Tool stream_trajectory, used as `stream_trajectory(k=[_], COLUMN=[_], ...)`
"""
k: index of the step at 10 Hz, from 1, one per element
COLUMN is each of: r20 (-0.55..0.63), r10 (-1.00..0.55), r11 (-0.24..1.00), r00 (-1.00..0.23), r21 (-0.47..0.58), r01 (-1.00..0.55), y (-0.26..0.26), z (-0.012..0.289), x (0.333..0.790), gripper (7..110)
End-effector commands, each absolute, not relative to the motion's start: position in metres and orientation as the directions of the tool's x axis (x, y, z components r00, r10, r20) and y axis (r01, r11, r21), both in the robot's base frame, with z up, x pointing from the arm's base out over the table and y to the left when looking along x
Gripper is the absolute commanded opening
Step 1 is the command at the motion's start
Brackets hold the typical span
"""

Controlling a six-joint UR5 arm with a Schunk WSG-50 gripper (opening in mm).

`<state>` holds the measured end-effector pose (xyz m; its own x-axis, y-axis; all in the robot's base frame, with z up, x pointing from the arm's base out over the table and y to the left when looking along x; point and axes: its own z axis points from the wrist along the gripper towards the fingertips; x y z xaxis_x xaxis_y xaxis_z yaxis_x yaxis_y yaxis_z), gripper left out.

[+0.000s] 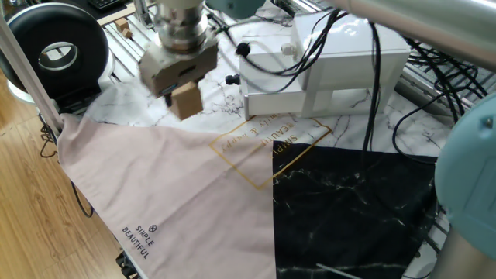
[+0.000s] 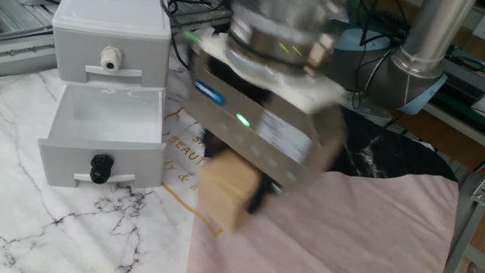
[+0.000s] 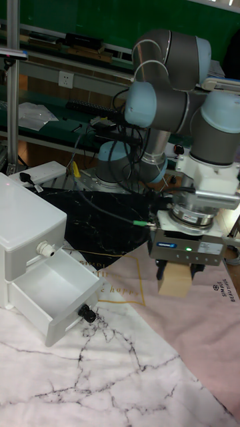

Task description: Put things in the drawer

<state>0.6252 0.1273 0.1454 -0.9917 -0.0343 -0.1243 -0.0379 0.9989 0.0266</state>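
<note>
The counter is marble-patterned, part covered by a pink cloth and a black sheet, and the arm leans out over it from the back. The white cabinet stands at one end, its lower drawer pulled out and, as far as the tall fixed view shows, empty inside. So I'd say the job is about half done: the block is picked up and off the counter, with the carry across and the drop still to come.

The gripper hangs above the cloth, well apart from the drawer, its jaws clamped on the block's sides, the block sticking out below them.

Room looks easy: nothing stands on the counter between block and drawer. The things to mind are the drawer's front wall with its dark knob, which the block must clear from above, and the cabinet's upper part overhanging the drawer's back.
</note>
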Motion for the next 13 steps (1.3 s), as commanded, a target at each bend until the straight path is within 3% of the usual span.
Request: stream_trajectory(k=[1,3,5,7,9,11,13], r20=[-0.141,-0.087,-0.008,0.033,0.03,-0.016,-0.093], r10=[-0.112,-0.182,-0.29,-0.35,-0.32,-0.161,-0.089], r11=[0.994,0.977,0.912,0.871,0.903,0.985,0.996], r00=[-0.984,-0.979,-0.957,-0.936,-0.947,-0.987,-0.992], r21=[-0.022,-0.126,-0.304,-0.357,-0.294,-0.064,-0.027], r01=[-0.11,-0.17,-0.274,-0.338,-0.314,-0.16,-0.087], y=[0.071,0.022,-0.027,-0.044,-0.023,0.038,0.048], z=[0.15,0.14,0.148,0.152,0.15,0.142,0.143], x=[0.632,0.627,0.621,0.617,0.607,0.596,0.614], gripper=[7,7,7,7,7,7,7])
